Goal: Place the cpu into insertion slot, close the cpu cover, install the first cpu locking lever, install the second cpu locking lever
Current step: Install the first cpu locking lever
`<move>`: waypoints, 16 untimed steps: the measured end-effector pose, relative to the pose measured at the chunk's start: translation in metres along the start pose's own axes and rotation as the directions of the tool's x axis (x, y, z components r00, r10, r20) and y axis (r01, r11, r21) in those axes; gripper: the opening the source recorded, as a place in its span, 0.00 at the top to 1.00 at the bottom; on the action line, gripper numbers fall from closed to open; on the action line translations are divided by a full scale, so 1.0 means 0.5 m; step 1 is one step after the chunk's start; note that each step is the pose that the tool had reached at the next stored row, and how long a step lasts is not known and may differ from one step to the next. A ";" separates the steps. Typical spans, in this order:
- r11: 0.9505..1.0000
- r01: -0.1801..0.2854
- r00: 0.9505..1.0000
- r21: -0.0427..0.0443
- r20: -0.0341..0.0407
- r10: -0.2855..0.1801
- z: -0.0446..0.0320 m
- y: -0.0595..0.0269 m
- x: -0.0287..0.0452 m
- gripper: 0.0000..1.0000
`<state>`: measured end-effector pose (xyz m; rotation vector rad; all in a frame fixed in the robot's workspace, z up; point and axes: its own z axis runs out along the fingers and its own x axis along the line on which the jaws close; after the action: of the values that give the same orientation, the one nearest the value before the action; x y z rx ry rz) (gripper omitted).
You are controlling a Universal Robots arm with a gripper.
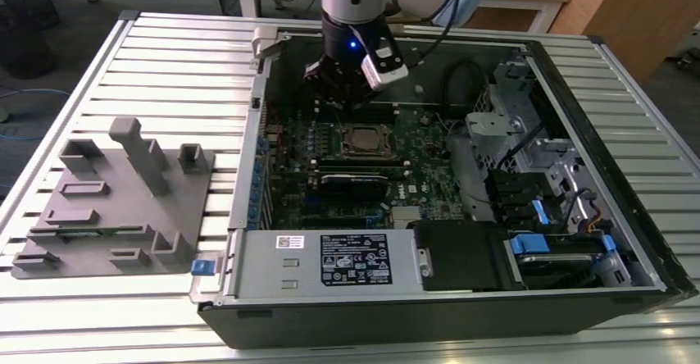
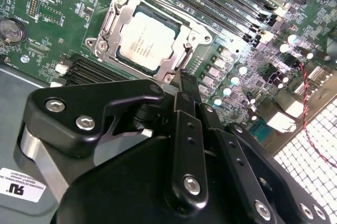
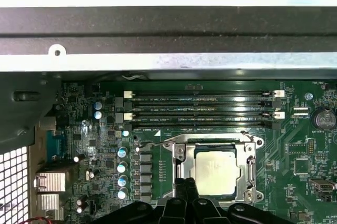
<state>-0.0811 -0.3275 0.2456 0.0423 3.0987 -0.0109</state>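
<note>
The cpu (image 3: 217,165) is a dull silver square lying flat in the insertion slot (image 3: 251,174) on the green board, and it shows again in the second wrist view (image 2: 149,40). The cpu cover (image 3: 181,167), a silvery frame, lies down around the chip, also seen as cover (image 2: 185,50). A thin metal lever (image 3: 210,135) runs along one side of the socket. My gripper (image 3: 185,186) hangs just over the socket's edge with its black fingers pressed together and nothing visible between them. In the exterior view the gripper (image 1: 341,102) hovers just behind the socket (image 1: 365,141).
The open computer case (image 1: 328,302) lies on a slatted metal table. Several long memory slots (image 3: 202,105) run beside the socket, and a black card (image 1: 352,185) sits in front of it. A grey fixture block (image 1: 110,200) stands at the exterior view's left. Drive bays (image 1: 547,216) fill the right side.
</note>
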 end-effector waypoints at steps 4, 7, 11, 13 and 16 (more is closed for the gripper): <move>1.000 0.000 1.000 0.000 0.000 0.000 0.000 0.000 0.007 0.89; 1.000 0.000 1.000 0.000 0.000 0.000 0.000 0.001 0.018 0.89; 1.000 0.000 1.000 0.000 0.000 0.000 0.000 0.002 0.032 0.89; 1.000 0.000 1.000 0.000 0.000 0.000 0.000 0.003 0.038 0.89; 1.000 0.000 1.000 0.000 0.000 0.000 0.001 0.003 0.047 0.89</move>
<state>-0.1045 -0.3251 0.2443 0.0420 3.0987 -0.0109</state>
